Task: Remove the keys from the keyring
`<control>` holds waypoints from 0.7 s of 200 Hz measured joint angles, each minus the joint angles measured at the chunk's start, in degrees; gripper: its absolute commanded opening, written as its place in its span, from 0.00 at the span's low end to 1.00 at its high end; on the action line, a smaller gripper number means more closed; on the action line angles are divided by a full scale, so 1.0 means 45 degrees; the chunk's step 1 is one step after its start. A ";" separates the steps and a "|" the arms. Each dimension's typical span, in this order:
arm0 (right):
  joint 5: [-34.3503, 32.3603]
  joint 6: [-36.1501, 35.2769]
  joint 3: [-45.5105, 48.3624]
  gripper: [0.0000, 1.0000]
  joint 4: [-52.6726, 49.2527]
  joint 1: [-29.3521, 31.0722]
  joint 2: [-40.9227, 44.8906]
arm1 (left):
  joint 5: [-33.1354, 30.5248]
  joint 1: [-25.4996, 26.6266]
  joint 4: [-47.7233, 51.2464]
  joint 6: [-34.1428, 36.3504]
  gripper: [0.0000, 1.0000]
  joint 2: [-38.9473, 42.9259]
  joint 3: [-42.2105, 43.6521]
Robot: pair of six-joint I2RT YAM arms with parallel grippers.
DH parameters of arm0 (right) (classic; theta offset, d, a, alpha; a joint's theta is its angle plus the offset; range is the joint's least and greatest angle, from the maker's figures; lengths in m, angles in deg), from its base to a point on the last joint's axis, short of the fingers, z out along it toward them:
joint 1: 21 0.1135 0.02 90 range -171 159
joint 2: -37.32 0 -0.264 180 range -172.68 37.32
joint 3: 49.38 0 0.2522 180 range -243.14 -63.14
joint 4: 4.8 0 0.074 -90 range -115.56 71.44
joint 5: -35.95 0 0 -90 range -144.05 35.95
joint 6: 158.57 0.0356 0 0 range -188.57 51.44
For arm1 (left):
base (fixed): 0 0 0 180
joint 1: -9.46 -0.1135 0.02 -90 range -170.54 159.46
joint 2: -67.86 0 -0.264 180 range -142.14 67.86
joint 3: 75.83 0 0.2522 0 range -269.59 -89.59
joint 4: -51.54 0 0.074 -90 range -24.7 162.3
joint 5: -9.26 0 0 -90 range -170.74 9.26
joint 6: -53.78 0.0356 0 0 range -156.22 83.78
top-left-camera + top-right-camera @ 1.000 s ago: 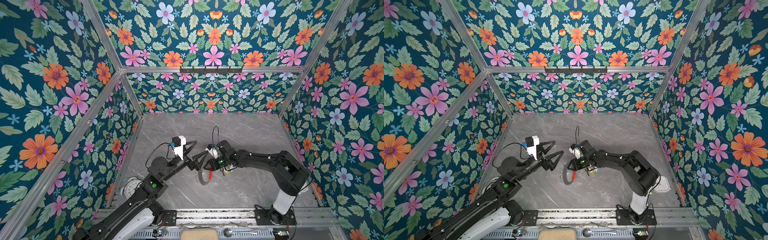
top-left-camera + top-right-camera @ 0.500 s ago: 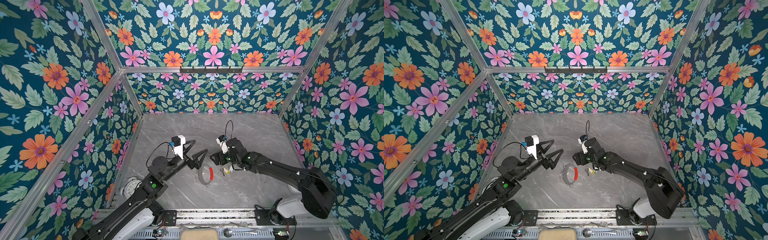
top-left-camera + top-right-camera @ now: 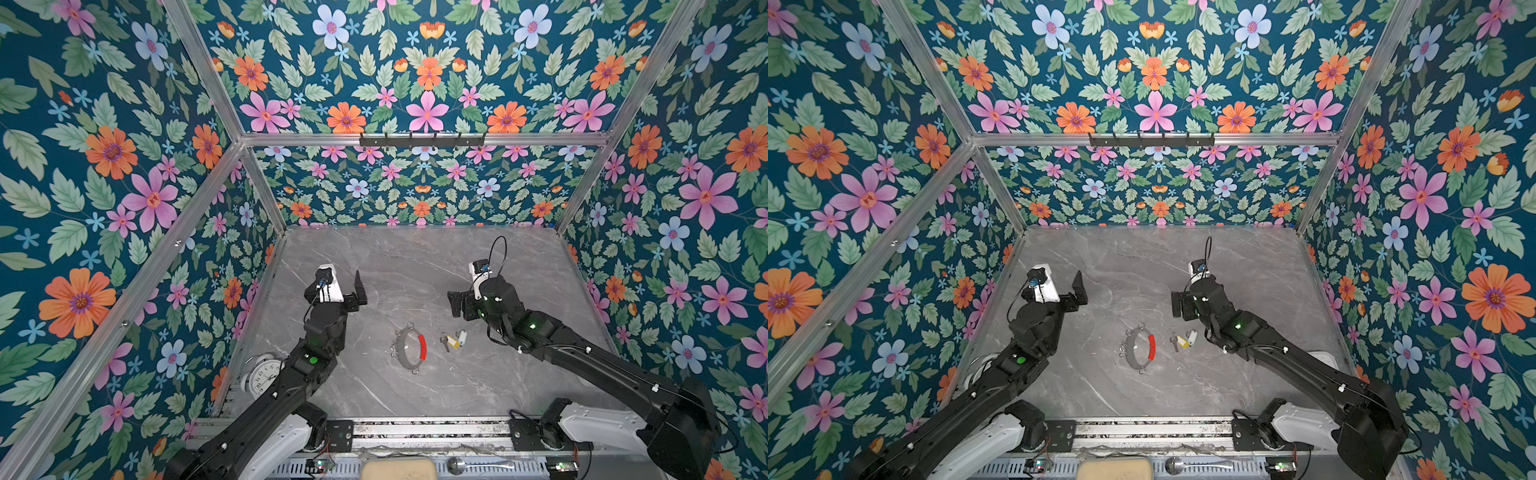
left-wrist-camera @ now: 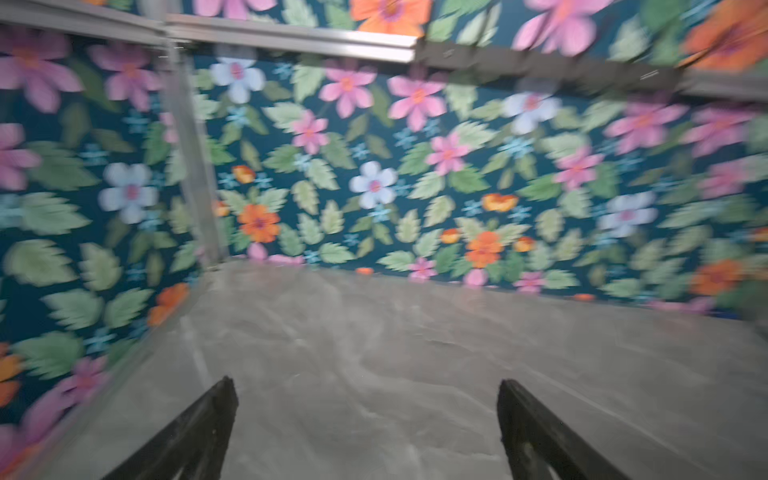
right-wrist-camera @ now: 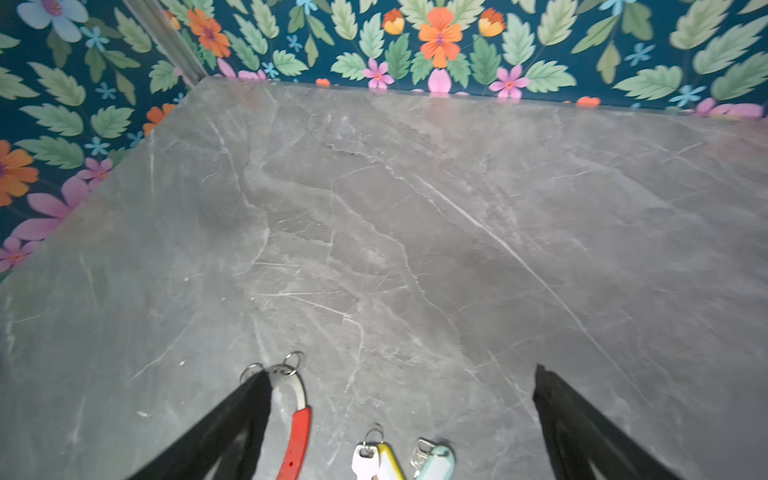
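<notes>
While both sets of jaws stand wide apart and empty, left gripper (image 4: 365,381) and right gripper (image 5: 401,371) hang above the marble tabletop (image 3: 415,266) | keys (image 3: 453,340), yellow- and pale-tagged, lie just beside the keyring (image 3: 422,348), apparently free of it | best retreat: lift away high, brushing neither
</notes>
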 measured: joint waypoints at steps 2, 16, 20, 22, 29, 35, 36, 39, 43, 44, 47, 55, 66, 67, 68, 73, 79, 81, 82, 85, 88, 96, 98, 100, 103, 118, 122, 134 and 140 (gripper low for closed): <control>-0.0058 -0.0005 0.0010 0.99 -0.0005 -0.0029 0.0039 | -0.0136 -0.0136 -0.0039 0.0063 1.00 -0.0155 0.0015; -0.0321 -0.0097 0.0039 0.99 -0.0010 -0.0335 0.0321 | -0.0738 -0.0957 -0.0568 0.0461 1.00 -0.1219 0.0117; -0.0384 -0.0141 0.0039 0.99 -0.0005 -0.0432 0.0393 | -0.0860 -0.1200 -0.0826 0.0612 1.00 -0.1583 0.0199; -0.0418 -0.0146 0.0039 0.99 -0.0005 -0.0510 0.0432 | -0.0913 -0.1331 -0.1010 0.0695 1.00 -0.1787 0.0253; -0.0476 -0.0146 0.0039 0.99 -0.0010 -0.0733 0.0559 | -0.0981 -0.1681 -0.1511 0.0869 1.00 -0.2399 0.0466; -0.0515 -0.0146 0.0053 0.99 -0.0019 -0.0952 0.0661 | -0.0996 -0.1904 -0.1797 0.1054 1.00 -0.2822 0.0690; -0.0520 -0.0146 0.0058 0.99 -0.0015 -0.1010 0.0690 | -0.0996 -0.1967 -0.1885 0.1098 1.00 -0.2919 0.0748; -0.0529 -0.0141 0.0068 0.99 -0.0019 -0.1127 0.0748 | -0.0986 -0.2089 -0.2040 0.1156 1.00 -0.3104 0.0874; -0.0549 -0.0136 0.0092 0.99 -0.0049 -0.1302 0.0835 | -0.0962 -0.2288 -0.2341 0.1214 1.00 -0.3385 0.1064; -0.0554 -0.0136 0.0092 0.99 -0.0053 -0.1331 0.0850 | -0.0957 -0.2312 -0.2390 0.1224 1.00 -0.3429 0.1098; -0.0563 -0.0126 0.0121 0.99 -0.0078 -0.1496 0.0933 | -0.0908 -0.2424 -0.2555 0.1292 1.00 -0.3599 0.1214; -0.0583 -0.0039 0.0199 0.99 -0.0121 -0.1865 0.1117 | -0.0743 -0.2720 -0.3225 0.1418 1.00 -0.4022 0.1579; -0.0651 0.0117 0.0389 0.99 -0.0141 -0.2351 0.1384 | -0.0510 -0.3089 -0.4410 0.1452 1.00 -0.4541 0.2127; -0.0656 0.0112 0.0403 0.99 -0.0141 -0.2385 0.1404 | -0.0500 -0.3109 -0.4478 0.1457 1.00 -0.4580 0.2157; -0.0656 0.0112 0.0423 0.99 -0.0141 -0.2419 0.1423 | -0.0495 -0.3133 -0.4551 0.1462 1.00 -0.4614 0.2191; -0.0656 0.0121 0.0549 0.99 -0.0155 -0.2637 0.1549 | -0.0345 -0.3254 -0.5071 0.1511 1.00 -0.4872 0.2409; -0.0704 0.0189 0.0704 0.99 -0.0155 -0.2880 0.1695 | -0.0160 -0.3361 -0.5615 0.1593 1.00 -0.5168 0.2579; -0.0743 0.0219 0.0782 0.99 -0.0141 -0.2973 0.1758 | -0.0068 -0.3395 -0.5804 0.1632 1.00 -0.5304 0.2618; -0.0748 0.0223 0.0806 0.99 -0.0126 -0.3002 0.1778 | -0.0029 -0.3405 -0.5872 0.1647 1.00 -0.5353 0.2633; -0.0758 0.0253 0.0913 0.99 -0.0087 -0.3113 0.1855 | 0.0107 -0.3439 -0.6130 0.1681 1.00 -0.5523 0.2671; -0.0758 0.0257 0.1044 0.99 -0.0049 -0.3245 0.1943 | 0.0267 -0.3497 -0.6397 0.1685 1.00 -0.5746 0.2681; -0.0772 0.0253 0.1452 0.99 0.0151 -0.3585 0.2195 | 0.0617 -0.3599 -0.6897 0.1739 1.00 -0.6193 0.2676; -0.0763 0.0253 0.1530 0.99 0.0199 -0.3648 0.2239 | 0.0675 -0.3628 -0.7053 0.1758 1.00 -0.6305 0.2676; -0.0758 0.0243 0.1656 0.99 0.0243 -0.3735 0.2312 | 0.0753 -0.3657 -0.7189 0.1758 1.00 -0.6411 0.2676; -0.0753 0.0228 0.1821 0.99 0.0335 -0.3866 0.2414 | 0.0869 -0.3701 -0.7388 0.1773 1.00 -0.6572 0.2676; -0.0733 -0.0185 0.2579 0.99 0.0962 -0.4493 0.2788 | 0.1331 -0.3973 -0.8223 0.1875 1.00 -0.7354 0.2652; -0.0714 -0.0369 0.2769 0.99 0.1166 -0.4673 0.2837 | 0.1462 -0.4022 -0.8359 0.1914 1.00 -0.7524 0.2633; -0.0699 -0.0855 0.3220 0.99 0.1812 -0.5153 0.2851 | 0.1851 -0.4192 -0.8767 0.2001 1.00 -0.8077 0.2526; -0.0680 -0.1117 0.3449 0.99 0.2161 -0.5450 0.2798 | 0.2098 -0.4265 -0.8952 0.2016 1.00 -0.8325 0.2438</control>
